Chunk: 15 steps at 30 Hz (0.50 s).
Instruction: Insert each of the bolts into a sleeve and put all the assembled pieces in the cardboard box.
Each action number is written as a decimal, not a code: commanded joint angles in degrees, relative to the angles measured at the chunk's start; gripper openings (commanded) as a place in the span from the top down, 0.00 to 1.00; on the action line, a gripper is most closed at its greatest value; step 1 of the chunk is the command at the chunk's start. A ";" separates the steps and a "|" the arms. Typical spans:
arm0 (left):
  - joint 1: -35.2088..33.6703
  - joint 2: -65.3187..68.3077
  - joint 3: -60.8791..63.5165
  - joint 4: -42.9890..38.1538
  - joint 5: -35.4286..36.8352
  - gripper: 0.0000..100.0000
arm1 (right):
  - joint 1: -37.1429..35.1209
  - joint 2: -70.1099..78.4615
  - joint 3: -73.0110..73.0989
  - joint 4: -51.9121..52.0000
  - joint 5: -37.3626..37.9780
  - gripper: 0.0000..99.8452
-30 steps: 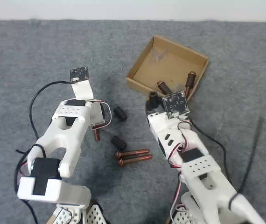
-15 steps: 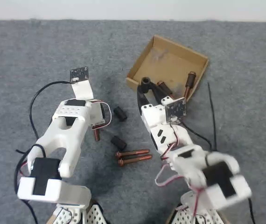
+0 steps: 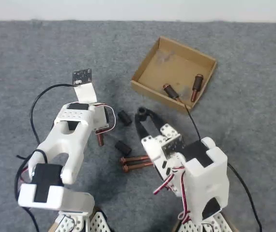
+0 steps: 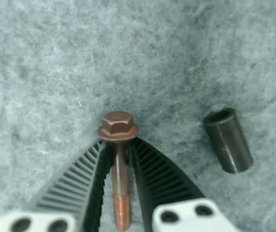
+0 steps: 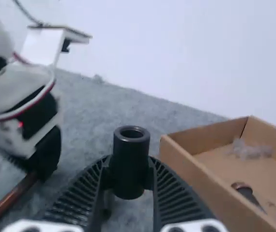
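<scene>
Clamped tight in left gripper [image 4: 118,145]: coppery hex-headed metal bolt [image 4: 117,126]; in right gripper [image 5: 130,165]: short black tubular sleeve [image 5: 131,145]. Could jam or slip if brought together misaligned.

A robotics lab or test corner: the white left arm [image 3: 70,140] and right arm [image 3: 203,174], wiring exposed, share a grey felt-covered bench [image 3: 254,121] before a bare white wall [image 3: 128,9].
</scene>
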<state>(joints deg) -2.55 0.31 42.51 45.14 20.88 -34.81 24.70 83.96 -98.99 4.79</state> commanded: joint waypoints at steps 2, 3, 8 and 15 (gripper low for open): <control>0.26 -4.48 -0.66 -1.58 -0.62 0.99 | -0.57 -0.75 4.66 -1.98 1.58 0.99; 0.26 -4.48 -0.84 -1.58 -0.62 0.99 | -0.66 -1.36 6.07 -1.98 1.41 0.99; 0.26 -4.48 -3.47 -1.58 -0.53 0.99 | -0.40 -7.60 9.05 -1.80 1.23 0.99; 0.26 -12.04 -7.08 -1.23 -0.44 0.99 | -0.22 -8.84 9.32 -1.71 1.23 0.99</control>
<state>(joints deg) -2.64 -2.77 39.52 45.14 20.88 -35.16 18.73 91.69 -98.99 4.88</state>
